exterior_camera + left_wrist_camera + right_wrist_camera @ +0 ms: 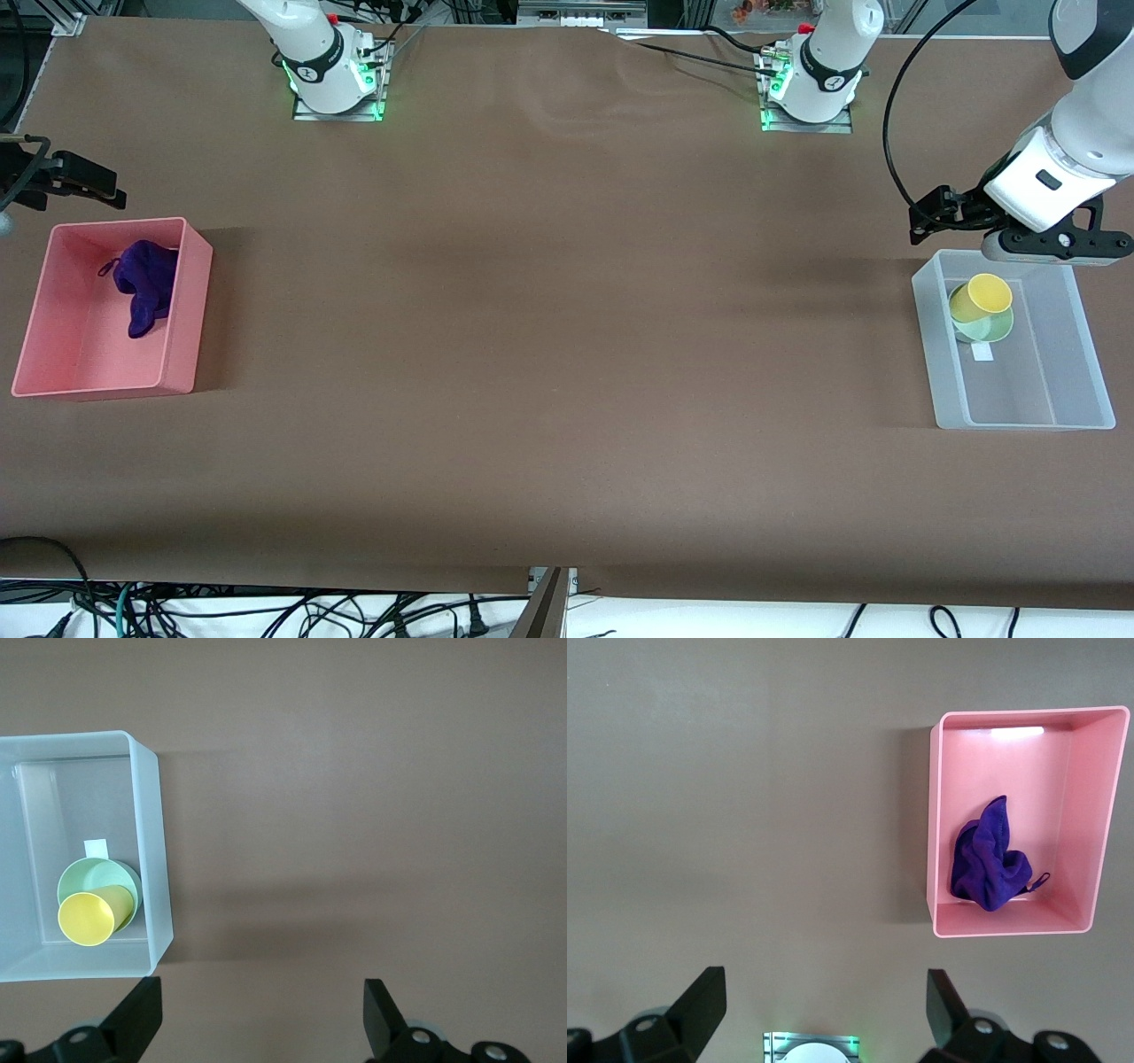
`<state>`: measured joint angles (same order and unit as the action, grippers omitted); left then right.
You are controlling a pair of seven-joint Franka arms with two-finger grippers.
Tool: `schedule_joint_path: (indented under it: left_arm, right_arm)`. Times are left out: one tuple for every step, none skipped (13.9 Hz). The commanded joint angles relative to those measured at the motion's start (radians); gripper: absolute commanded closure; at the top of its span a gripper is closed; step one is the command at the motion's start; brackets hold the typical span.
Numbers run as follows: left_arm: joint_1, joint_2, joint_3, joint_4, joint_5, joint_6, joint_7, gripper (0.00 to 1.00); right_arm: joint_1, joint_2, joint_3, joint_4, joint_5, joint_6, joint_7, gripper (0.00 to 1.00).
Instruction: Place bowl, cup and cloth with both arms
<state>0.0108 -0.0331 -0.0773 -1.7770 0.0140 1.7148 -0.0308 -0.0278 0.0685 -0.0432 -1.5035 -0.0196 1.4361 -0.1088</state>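
1. Brown table fills your view, with a box at each end.
2. Your cup is yellow. It stands almost upright in the green bowl.
3. Your bowl sits in the clear box, at the left arm's end of the table. It is in the part of the box farther from the front camera, close by the box wall.
4. A small white tag lies on the box floor, just beside the bowl.
5. Your purple cloth is bunched up in the pink box, at the right arm's end of the table. Its little loop sticks out at one edge.
6. Your left gripper hangs over the table just by the clear box. Its fingers are spread wide and hold nothing.
7. Your right gripper hangs over the table near the pink box. Its fingers are spread wide too, with nothing between them.
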Motion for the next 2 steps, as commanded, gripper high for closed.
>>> schedule_joint_path:
  left_arm:
    - [-0.022,0.004,0.019,0.019,-0.006,-0.018,-0.006,0.00]
    - [-0.022,0.004,0.019,0.018,-0.006,-0.020,-0.004,0.00]
  right_arm:
    - [0.002,0.004,0.003,0.014,-0.011,-0.002,0.005,0.00]
    - [0.002,0.004,0.003,0.014,-0.011,-0.002,0.003,0.00]
